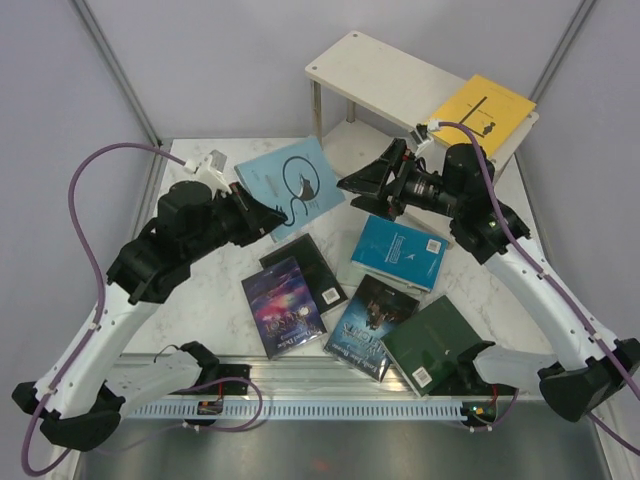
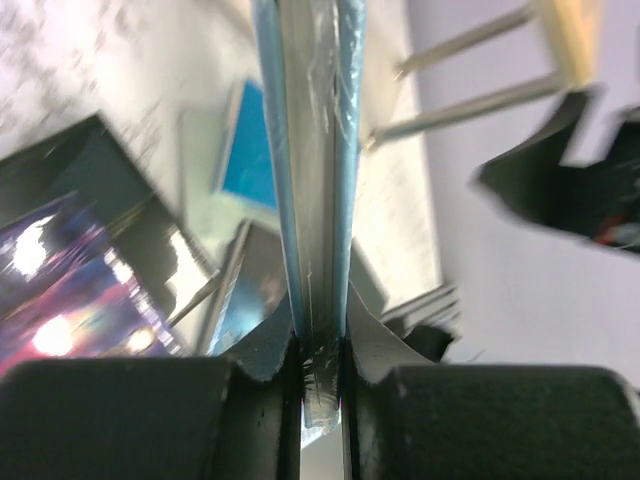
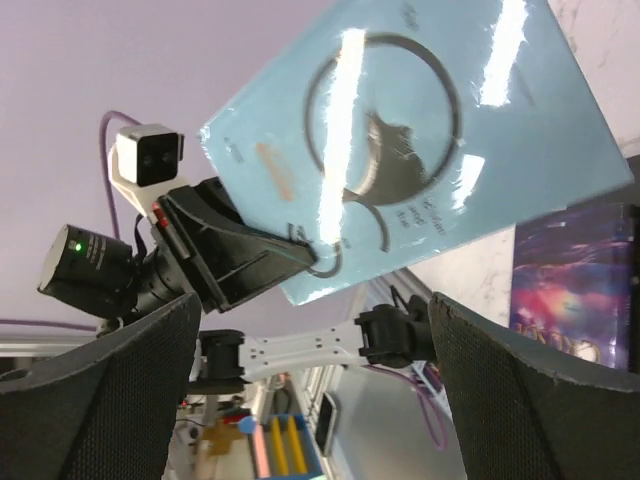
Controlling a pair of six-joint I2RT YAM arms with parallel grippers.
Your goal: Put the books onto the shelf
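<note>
One thin pale-blue paperback (image 1: pixel 295 180) hangs above the white marbled table (image 1: pixel 200 290), short of the cream two-tier shelf (image 1: pixel 370 60), its edge pinched between the jaws of the left gripper (image 1: pixel 268 215); right gripper (image 1: pixel 352 185) just beside it, jaws spread wide.

My left arm (image 1: pixel 120 310) rises from its base and bends in toward the middle. The left hand (image 1: pixel 268 214) is clamped tight on the edge of a light blue book (image 1: pixel 295 178), holding it in the air. My right arm (image 1: pixel 540 280) folds in from the right with its wrist turned leftward. The right hand (image 1: pixel 352 183) has its fingers (image 3: pixel 110 400) spread wide, grips nothing, and points toward the left hand.
</note>
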